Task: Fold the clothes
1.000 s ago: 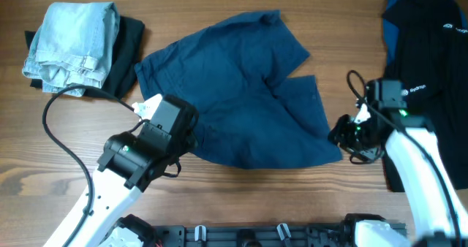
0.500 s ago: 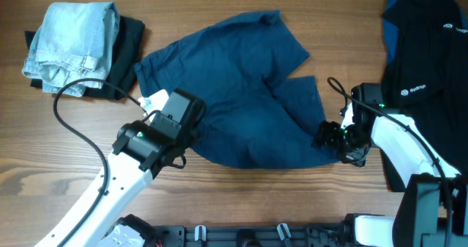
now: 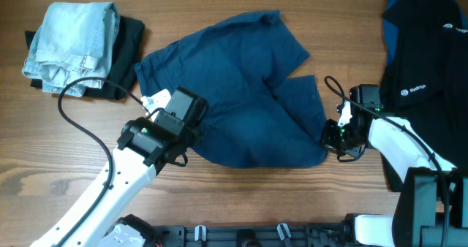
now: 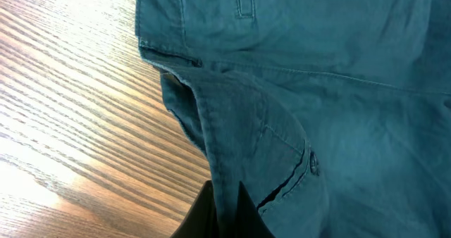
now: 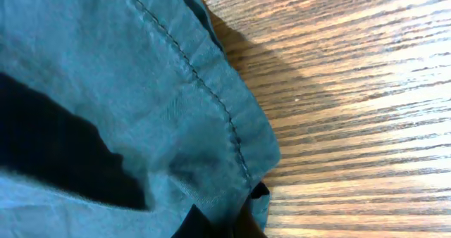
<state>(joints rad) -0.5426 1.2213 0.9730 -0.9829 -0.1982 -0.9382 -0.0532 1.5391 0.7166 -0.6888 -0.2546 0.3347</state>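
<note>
The shorts (image 3: 241,93) lie spread in the middle of the table (image 3: 44,174), mostly flat and a single layer thick, with no fold laid in yet. The whole of the folding is, by my reading, still to do, and what shows now is only the taking hold of the near edge.

Their waist is toward the robot's left, where the left wrist view shows the waistband and a button (image 4: 313,165). The two legs run off to the right, one angled up and away and the other toward the near right. The long axis therefore lies roughly left to right across the table, tilted a little.

The left gripper (image 3: 183,128) sits at the near-left waist corner, its jaws closed down on a raised ridge of cloth. The right gripper (image 3: 330,139) is at the near-right leg hem, with the stitched edge draped over its dark fingers (image 5: 211,224) (mostly buried, so I judge it pinched rather than see it plainly).

A pale denim piece (image 3: 69,39) is stacked at the far left, and a black garment with white logos (image 3: 424,71) lies at the far right.
</note>
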